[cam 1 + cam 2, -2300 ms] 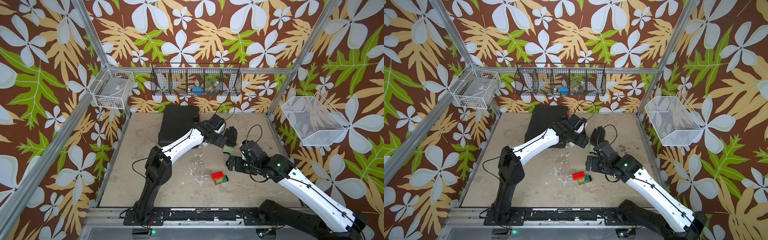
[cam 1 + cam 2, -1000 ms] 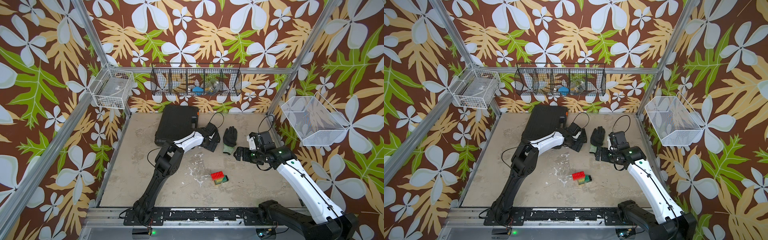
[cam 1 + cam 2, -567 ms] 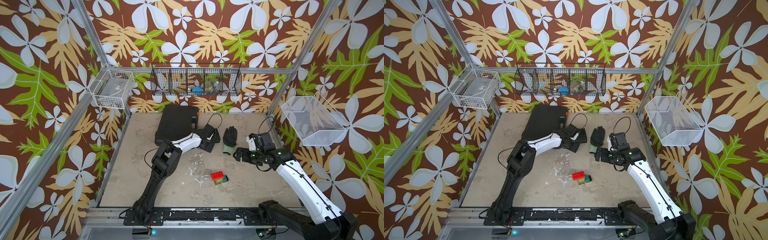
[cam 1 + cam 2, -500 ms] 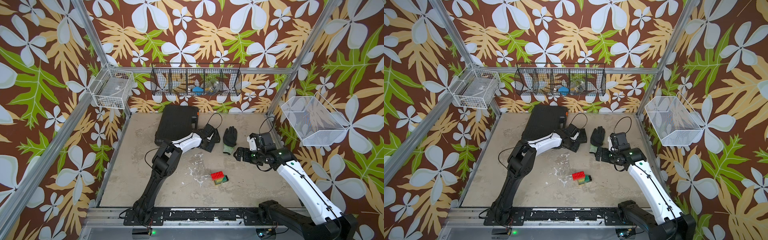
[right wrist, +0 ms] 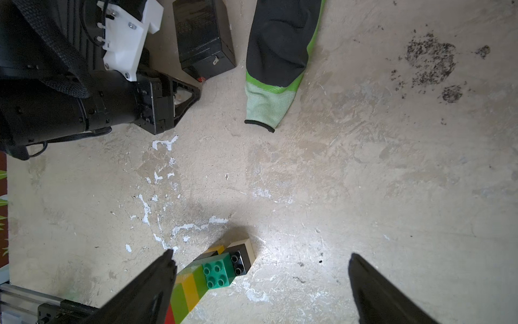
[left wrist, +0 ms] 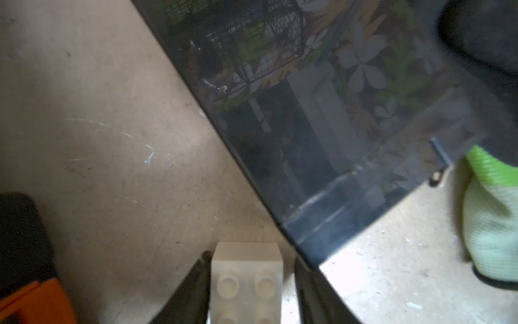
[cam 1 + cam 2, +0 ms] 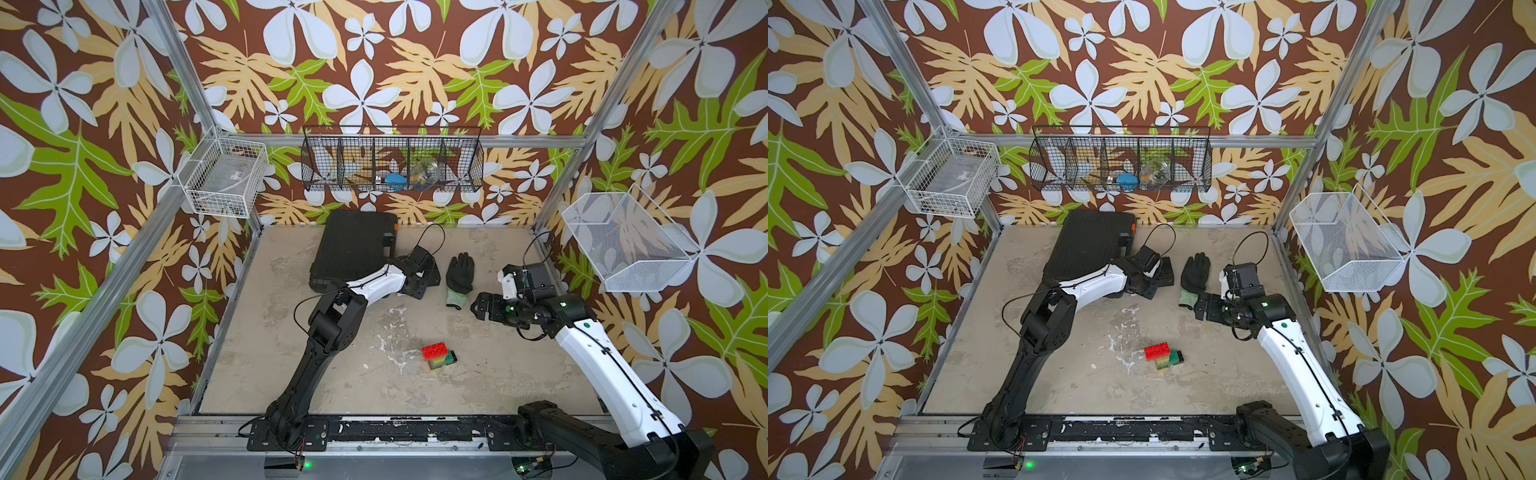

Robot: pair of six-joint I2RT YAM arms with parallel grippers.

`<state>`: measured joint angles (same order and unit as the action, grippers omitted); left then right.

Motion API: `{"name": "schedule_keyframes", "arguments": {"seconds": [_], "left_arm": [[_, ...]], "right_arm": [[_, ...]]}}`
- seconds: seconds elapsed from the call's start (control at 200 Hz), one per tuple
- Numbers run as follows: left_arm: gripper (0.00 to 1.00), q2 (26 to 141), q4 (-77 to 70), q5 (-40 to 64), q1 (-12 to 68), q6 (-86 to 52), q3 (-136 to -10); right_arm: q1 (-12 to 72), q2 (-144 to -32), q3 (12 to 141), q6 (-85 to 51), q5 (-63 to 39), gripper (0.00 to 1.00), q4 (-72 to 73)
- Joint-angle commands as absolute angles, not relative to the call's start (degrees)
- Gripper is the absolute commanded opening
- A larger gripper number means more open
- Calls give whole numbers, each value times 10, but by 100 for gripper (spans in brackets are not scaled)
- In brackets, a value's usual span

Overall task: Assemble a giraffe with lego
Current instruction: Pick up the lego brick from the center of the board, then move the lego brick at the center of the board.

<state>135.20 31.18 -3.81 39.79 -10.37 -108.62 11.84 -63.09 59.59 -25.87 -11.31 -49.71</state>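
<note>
Left gripper (image 7: 419,286) has snapped in since a second ago, when its jaws stood wide. Now they're pinched around a white brick (image 6: 246,280), studs facing the wrist cam, right by the corner of the small black box (image 5: 204,36). Right arm has also backed off toward the 3 o'clock side compared with a couple of seconds back. Right gripper (image 7: 478,305) is spread wide with nothing in it, hanging over bare table (image 7: 270,353). Giraffe (image 7: 438,358) is only part built: red on top, lime and yellow stripes, dark green and black lower down. It sits near the table's middle, a bit toward 6 o'clock, well apart from both grippers. From it, the left gripper is at 12 o'clock and the right gripper about 1 o'clock. Glove (image 7: 459,274) lies between the two grippers, and the big case (image 7: 353,249) is at 11 o'clock.
</note>
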Motion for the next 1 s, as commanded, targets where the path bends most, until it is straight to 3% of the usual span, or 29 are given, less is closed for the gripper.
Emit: {"name": "schedule_keyframes", "arguments": {"seconds": [0.0,0.125,0.18,0.37,0.545,0.766,0.996], "left_arm": [[39,1345,333,-37,397,-105,-1080],[19,1328,339,-41,397,-108,-1068],[15,1313,344,-38,397,-113,-1060],[13,1215,367,-20,400,-159,-995],[13,1110,483,-57,426,-207,-984],[12,980,614,-71,510,-324,-995],[11,915,637,-79,592,-465,-1001]], "right_arm": [[117,-635,597,-251,-123,98,-486],[117,-634,594,-249,-122,98,-483],[117,-632,591,-246,-118,98,-482],[117,-610,567,-243,-93,98,-474],[117,-593,526,-249,-56,98,-461],[117,-613,457,-239,-49,97,-394],[117,-663,440,-242,-72,97,-348]]}}
